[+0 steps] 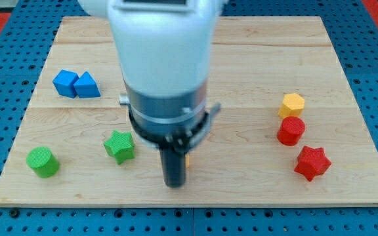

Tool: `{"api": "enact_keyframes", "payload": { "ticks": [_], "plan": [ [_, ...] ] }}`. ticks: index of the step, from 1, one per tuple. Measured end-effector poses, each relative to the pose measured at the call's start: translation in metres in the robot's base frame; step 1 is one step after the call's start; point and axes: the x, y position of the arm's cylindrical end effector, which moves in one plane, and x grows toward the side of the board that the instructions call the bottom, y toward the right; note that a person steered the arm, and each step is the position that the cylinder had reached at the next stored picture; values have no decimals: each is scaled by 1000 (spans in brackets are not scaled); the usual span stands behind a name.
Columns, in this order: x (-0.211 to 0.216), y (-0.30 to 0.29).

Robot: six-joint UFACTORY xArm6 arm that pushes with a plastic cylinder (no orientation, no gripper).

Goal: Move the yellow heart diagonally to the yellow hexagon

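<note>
Clawless, so with nothing to part or clamp, my tip [174, 184] meets the surface [254, 59] beside the mostly hidden yellow heart [186, 160], well apart from the yellow hexagon [293, 103].

High frontal view over board [254, 59]

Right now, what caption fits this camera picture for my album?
My tip hides most of a yellow block, far left of the yellow hexagon.

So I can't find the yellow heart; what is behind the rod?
Only a sliver of yellow shows at the rod's right edge; its shape is covered. My tip sits just below it.
</note>
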Motion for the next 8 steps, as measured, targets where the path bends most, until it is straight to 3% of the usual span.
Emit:
{"api": "enact_keyframes", "payload": {
  "ticks": [2, 3, 5, 7, 8],
  "plan": [
    [-103, -4],
    [-126, -17],
    [-161, 47],
    [-184, 46],
    [-195, 86]
  ]
}}
